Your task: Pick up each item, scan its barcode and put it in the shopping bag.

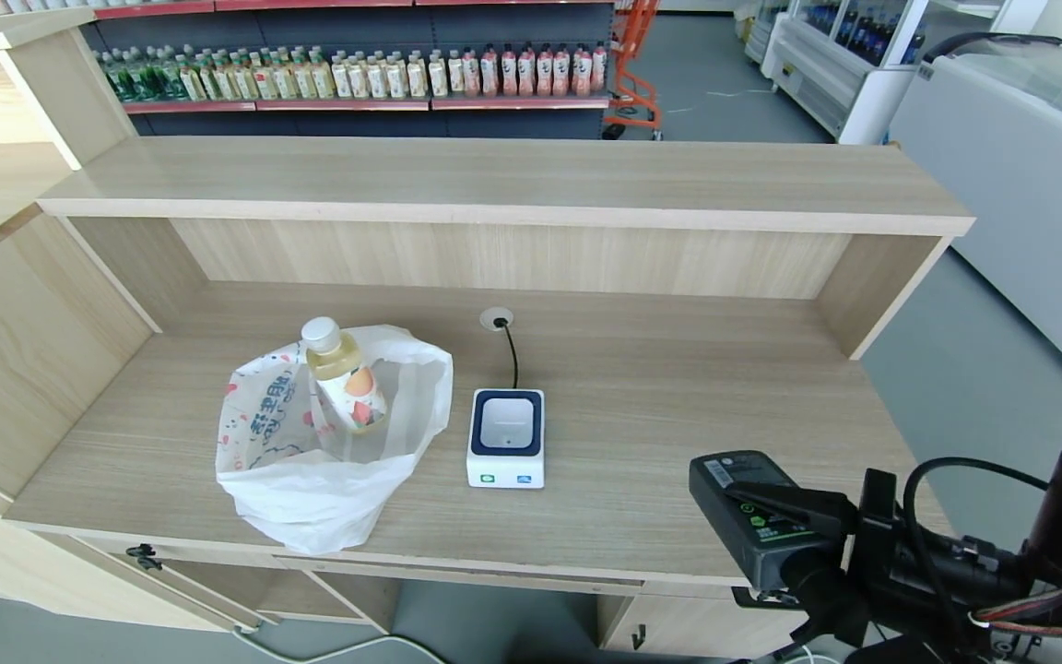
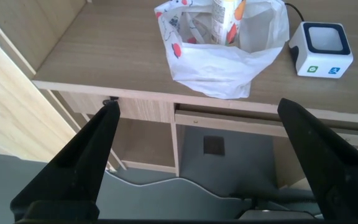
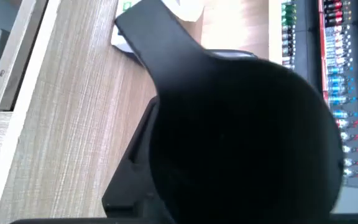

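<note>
A white plastic shopping bag [image 1: 310,480] stands open on the wooden counter [image 1: 678,406], left of centre. A bottle with a white cap [image 1: 347,378] leans inside it. A white desk scanner [image 1: 506,436] with a dark window sits just right of the bag. Off the counter's front right corner, my right gripper [image 1: 812,553] is shut on a black item, whose dark body [image 3: 229,124] looms over the counter edge. My left gripper [image 2: 199,112] hangs open off the counter's front edge, facing the bag [image 2: 216,62], bottle [image 2: 225,18] and desk scanner [image 2: 322,50].
The counter has a raised back ledge [image 1: 494,184] and side walls [image 1: 33,341]. A black cable [image 1: 511,355] runs from the desk scanner to a hole at the back. Shelves of bottles [image 1: 356,74] stand behind; freezers [image 1: 1001,157] stand to the right.
</note>
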